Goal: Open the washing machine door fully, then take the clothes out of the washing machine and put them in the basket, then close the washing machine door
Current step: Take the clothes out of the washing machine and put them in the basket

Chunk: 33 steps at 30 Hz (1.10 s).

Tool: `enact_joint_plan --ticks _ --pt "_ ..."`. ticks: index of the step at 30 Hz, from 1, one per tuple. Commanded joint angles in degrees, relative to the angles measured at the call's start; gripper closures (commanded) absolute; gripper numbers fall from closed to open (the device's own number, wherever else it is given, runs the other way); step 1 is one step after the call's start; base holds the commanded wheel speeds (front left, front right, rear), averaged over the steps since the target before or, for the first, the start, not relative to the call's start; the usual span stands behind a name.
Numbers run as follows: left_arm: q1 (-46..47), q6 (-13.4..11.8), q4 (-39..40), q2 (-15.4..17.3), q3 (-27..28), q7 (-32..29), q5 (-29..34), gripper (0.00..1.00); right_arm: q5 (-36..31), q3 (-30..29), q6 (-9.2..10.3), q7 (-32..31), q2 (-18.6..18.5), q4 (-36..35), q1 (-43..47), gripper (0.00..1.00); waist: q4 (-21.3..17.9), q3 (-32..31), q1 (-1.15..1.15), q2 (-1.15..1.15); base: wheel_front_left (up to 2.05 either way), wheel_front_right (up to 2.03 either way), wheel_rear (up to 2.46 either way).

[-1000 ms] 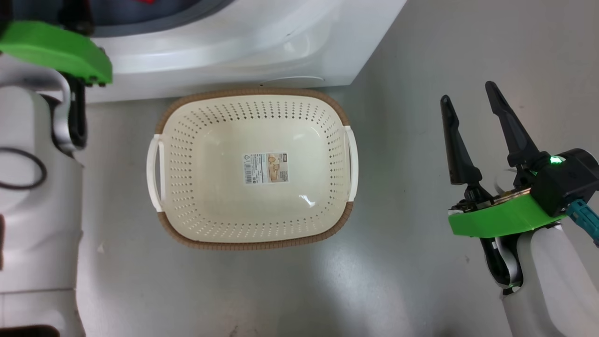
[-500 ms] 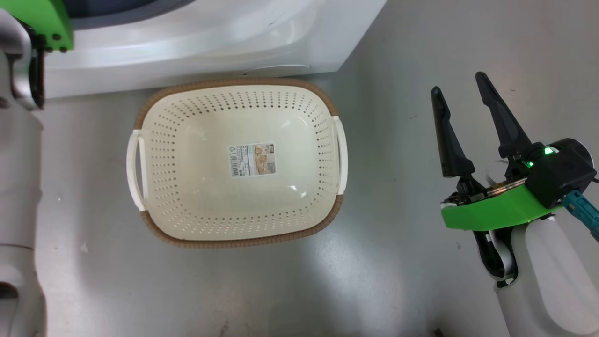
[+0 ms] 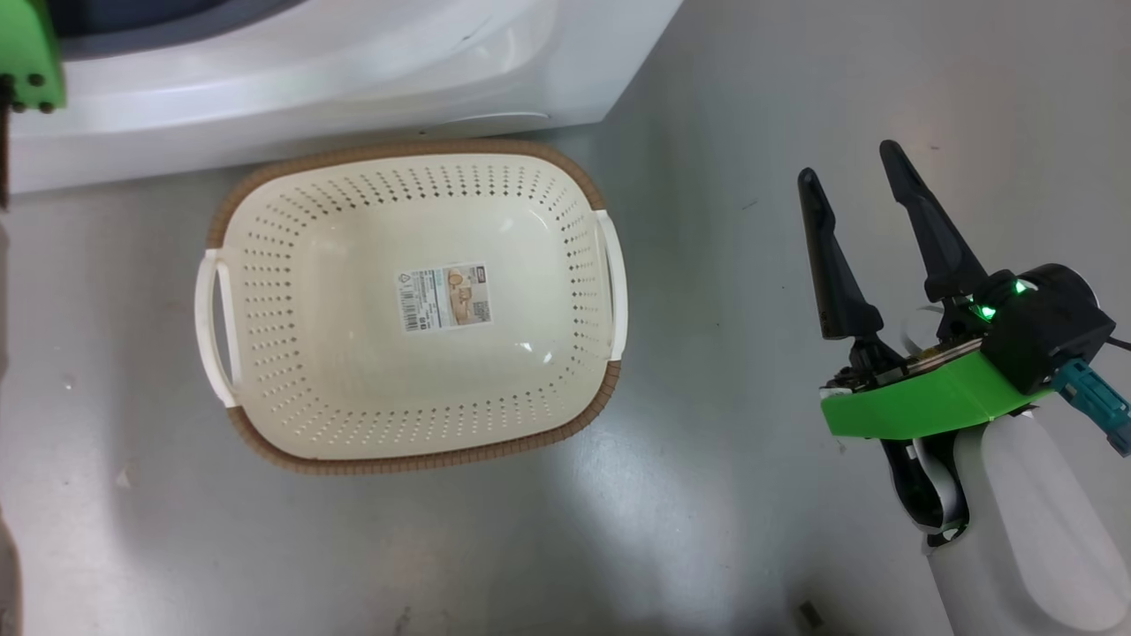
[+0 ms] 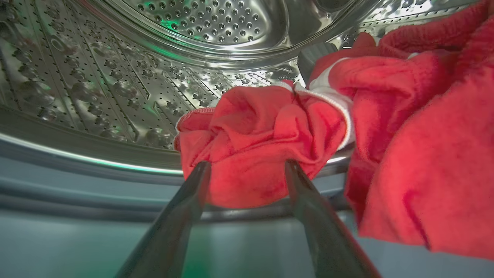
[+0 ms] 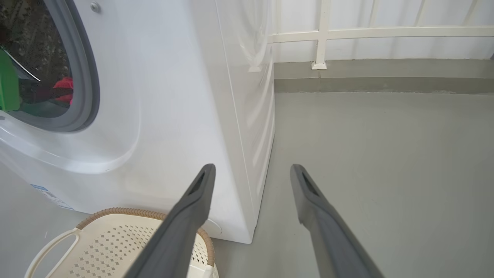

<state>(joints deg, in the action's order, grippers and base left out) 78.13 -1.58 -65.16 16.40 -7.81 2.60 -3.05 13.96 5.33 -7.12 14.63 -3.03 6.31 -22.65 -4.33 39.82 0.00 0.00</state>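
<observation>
Inside the perforated steel drum (image 4: 115, 88) my left gripper (image 4: 247, 166) is open, its two fingers on either side of a bunched red garment with a white-striped edge (image 4: 262, 135). More of the red clothes (image 4: 424, 135) hang close on the right. The white washing machine (image 3: 353, 71) stands along the top of the head view, and the cream basket (image 3: 398, 148) sits empty on the floor right before it. My right gripper (image 3: 846, 163) hovers open over bare floor to the basket's right, holding nothing. The door is out of view.
In the right wrist view the machine (image 5: 173, 96), its grey rubber ring (image 5: 87, 77) and the basket's corner (image 5: 115, 211) lie left of my right gripper (image 5: 251, 166). Grey floor (image 5: 386, 154) stretches right to a white railing (image 5: 320, 34) on a low kerb.
The whole head picture has slid left, so the camera has moved. Less of my left arm shows at the left edge. The right gripper stays open.
</observation>
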Motion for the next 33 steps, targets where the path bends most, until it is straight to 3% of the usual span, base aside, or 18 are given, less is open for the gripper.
enact_joint_plan --ticks 1,8,9,10,11,19,33 --pt "1.32 -0.36 0.43 3.88 0.2 0.39 0.48 0.0 0.53 1.46 -0.36 0.37 0.15 -1.2 -0.08 0.0 -0.48 0.33 0.0 0.0 0.0 0.0 0.0" --pt "2.45 -0.07 -1.71 4.72 -0.62 0.42 0.53 0.0 0.9 1.66 -0.36 0.37 0.15 -1.38 0.02 0.0 -1.26 0.54 0.0 0.0 0.0 0.0 0.0" --pt "2.63 0.1 -1.97 4.76 -0.7 0.49 0.43 0.2 0.92 1.66 -0.36 0.37 0.15 -1.39 0.05 0.0 -1.33 0.55 0.0 0.0 0.0 0.0 0.0" --pt "2.78 0.22 -2.22 4.81 -0.79 0.6 0.35 0.77 0.96 1.68 -0.36 0.37 0.15 -1.39 0.07 0.0 -1.41 0.57 0.0 0.0 0.0 0.0 0.0" --pt "2.89 0.52 -2.51 4.83 -0.85 0.63 0.2 1.0 1.0 1.69 -0.36 0.37 0.15 -1.4 0.09 0.0 -1.47 0.56 0.0 0.0 0.0 0.0 0.0" --pt "3.65 2.06 -4.22 4.6 -1.04 1.56 -1.14 1.0 1.17 1.48 -0.36 0.37 0.15 -1.32 0.12 0.0 -1.38 0.7 0.0 0.0 0.0 0.0 0.0" --pt "0.81 1.64 -2.67 2.67 1.15 11.03 -5.44 1.0 0.93 1.1 -0.36 0.37 0.15 -0.83 -0.07 0.0 0.28 -0.9 0.0 0.0 0.0 0.0 0.0"
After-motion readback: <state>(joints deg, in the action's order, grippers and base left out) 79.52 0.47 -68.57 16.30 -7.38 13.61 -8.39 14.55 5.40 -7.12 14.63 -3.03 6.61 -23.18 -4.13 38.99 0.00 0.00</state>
